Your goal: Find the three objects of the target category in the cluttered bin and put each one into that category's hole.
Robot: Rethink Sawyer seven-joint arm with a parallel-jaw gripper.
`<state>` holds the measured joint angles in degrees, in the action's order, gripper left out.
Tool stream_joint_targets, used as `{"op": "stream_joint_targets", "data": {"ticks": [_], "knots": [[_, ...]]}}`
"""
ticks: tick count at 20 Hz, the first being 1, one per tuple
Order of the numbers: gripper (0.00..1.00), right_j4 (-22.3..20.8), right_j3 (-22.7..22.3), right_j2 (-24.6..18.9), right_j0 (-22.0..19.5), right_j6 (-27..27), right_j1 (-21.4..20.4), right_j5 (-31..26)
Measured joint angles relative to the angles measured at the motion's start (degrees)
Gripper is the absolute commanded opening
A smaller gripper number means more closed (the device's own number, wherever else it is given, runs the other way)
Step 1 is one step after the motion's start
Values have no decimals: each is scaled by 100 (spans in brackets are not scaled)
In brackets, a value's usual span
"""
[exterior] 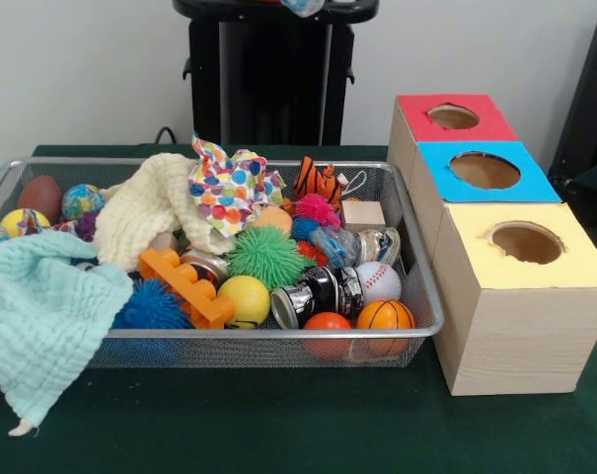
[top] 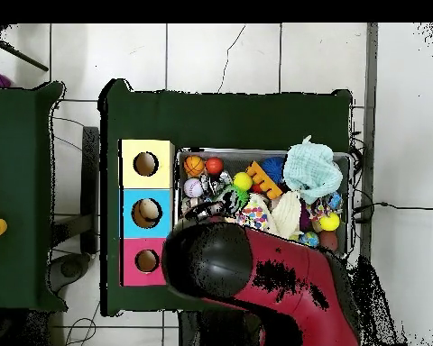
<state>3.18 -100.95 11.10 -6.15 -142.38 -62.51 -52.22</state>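
Observation:
The cluttered bin [exterior: 278, 334], a shallow silver wire-mesh basket, stands on the green table; in the overhead view [top: 347, 159] the red and black arm [top: 283, 288] covers its lower edge. It holds a basketball [exterior: 385, 316], a baseball [exterior: 379, 279], an orange ball [exterior: 328, 324], a yellow ball [exterior: 244, 299], a green spiky ball [exterior: 266, 255], shiny cans [exterior: 318, 291], an orange plastic block [exterior: 185, 286] and cloths. Only a bit of the clear plastic thing in the gripper [exterior: 303, 5] shows at the top edge, high above the pedestal.
Three wooden boxes with round holes stand beside the bin: red top [exterior: 451, 133], blue top [exterior: 520, 190], yellow top [exterior: 495, 269]. A mint cloth [exterior: 37, 316] hangs over the bin's front corner. A cream cloth [exterior: 150, 202] and a dotted cloth [exterior: 229, 183] lie over the toys.

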Motion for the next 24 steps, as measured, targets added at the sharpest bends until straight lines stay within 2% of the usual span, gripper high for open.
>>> {"op": "stream_joint_targets", "data": {"ticks": [6,12,18,24], "knots": [[0,5,-720,-126,17,21,-288,11],[0,2,-1198,-265,77,21,-430,286],[0,1,-1545,-315,280,21,-553,718],[0,2,-1666,-327,617,21,-685,790]]}}
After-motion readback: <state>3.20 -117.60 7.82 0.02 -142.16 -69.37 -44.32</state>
